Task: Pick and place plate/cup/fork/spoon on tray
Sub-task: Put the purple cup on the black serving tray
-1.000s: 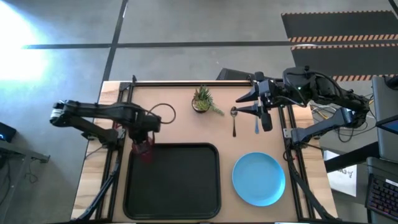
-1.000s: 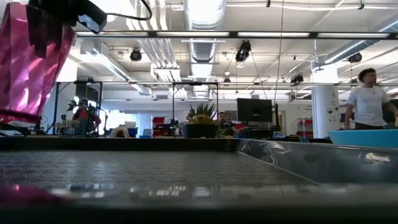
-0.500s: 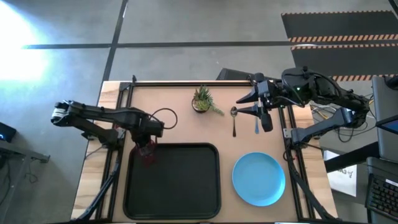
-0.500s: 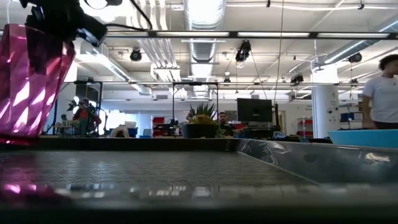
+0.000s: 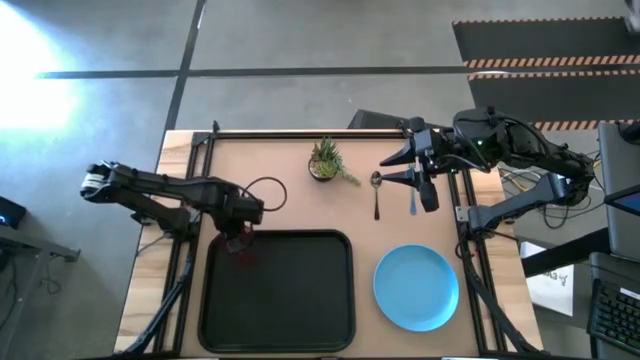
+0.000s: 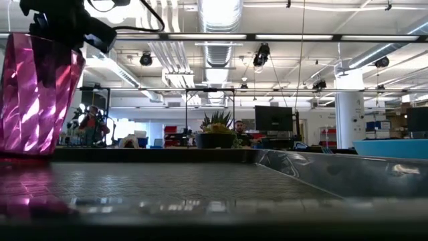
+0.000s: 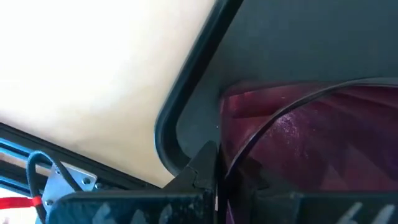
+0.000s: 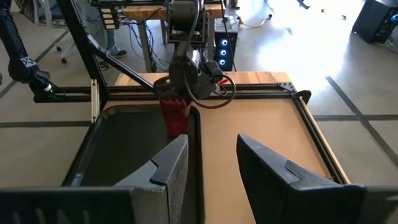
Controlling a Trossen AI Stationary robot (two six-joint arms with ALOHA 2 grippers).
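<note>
The small red translucent plastic cup (image 6: 37, 94), a faceted tumbler that shows pink-magenta where light passes through its ribbed wall, stands upright on the large black rectangular tray (image 5: 290, 300) with rounded corners and a raised rim, in the tray's far left corner just inside the rim. The left claw (image 5: 240, 222) sits directly on top of it, closed on the cup's rim, with its dark fingers (image 6: 63, 20) over the mouth in the low view; the left wrist view shows the cup's curved lip (image 7: 298, 112) right at the fingers and the tray's rounded corner beside it, with the light wooden desk (image 5: 280, 170) beyond. To the right of the tray, on the desk, lies the large round flat light-blue plate (image 5: 416, 287), well apart from both claws. Farther back, the small dark metallic spoon (image 5: 376, 195) and the slim blue-handled fork (image 5: 412, 200) lie side by side, handles pointing toward the near edge, with a small potted green plant (image 5: 325, 160) to their left. The right claw (image 5: 398, 166) hangs near the spoon and fork with its fingers (image 8: 168, 165) spread wide and nothing between them.
</note>
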